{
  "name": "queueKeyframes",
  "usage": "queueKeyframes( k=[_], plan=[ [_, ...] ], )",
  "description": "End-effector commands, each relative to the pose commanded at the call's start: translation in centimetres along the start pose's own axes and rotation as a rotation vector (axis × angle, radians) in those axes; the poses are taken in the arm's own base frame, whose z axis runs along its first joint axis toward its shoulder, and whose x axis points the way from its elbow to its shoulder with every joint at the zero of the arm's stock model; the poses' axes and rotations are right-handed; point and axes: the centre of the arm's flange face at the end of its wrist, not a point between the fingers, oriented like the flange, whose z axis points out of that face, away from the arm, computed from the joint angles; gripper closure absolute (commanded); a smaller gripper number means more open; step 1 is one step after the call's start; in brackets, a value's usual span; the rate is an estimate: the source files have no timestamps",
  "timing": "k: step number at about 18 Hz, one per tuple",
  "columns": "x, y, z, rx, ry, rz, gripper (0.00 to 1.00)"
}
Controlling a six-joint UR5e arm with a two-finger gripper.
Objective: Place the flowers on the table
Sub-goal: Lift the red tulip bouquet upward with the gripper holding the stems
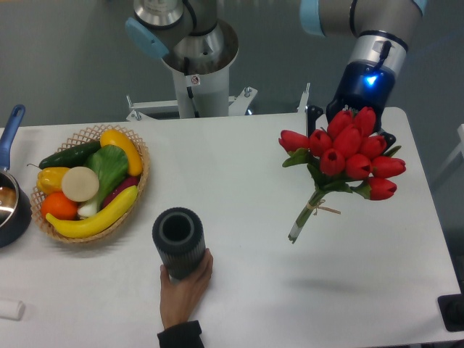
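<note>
The table point(239, 290) spans the scene. The basket point(138, 196) sits on it at the left, holding fruit and vegetables. A pot point(11, 206) lies left of the basket, at the table edge. The vase point(177, 243) stands near centre, with a hand point(185, 286) on its near side. The flowers point(341, 156) hang above the table's right part, below the gripper point(355, 109).

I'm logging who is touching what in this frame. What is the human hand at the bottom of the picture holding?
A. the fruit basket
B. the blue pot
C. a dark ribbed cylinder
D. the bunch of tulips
C: the hand grips the base of the dark ribbed cylinder standing on the table.
</note>
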Motion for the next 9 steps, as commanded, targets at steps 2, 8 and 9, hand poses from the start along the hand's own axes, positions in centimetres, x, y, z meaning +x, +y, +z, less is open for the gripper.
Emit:
queueKeyframes(
  k=[2,8,9],
  plan=[
    [0.05,0.01,-0.03,-0.002,-0.002,0.000,0.56],
    [0.13,-0.05,-0.41,-0.030,-0.031,0.007,0.56],
    [0.11,-0.09,-0.43,-0.031,-0.031,0.007,0.56]
  ],
)
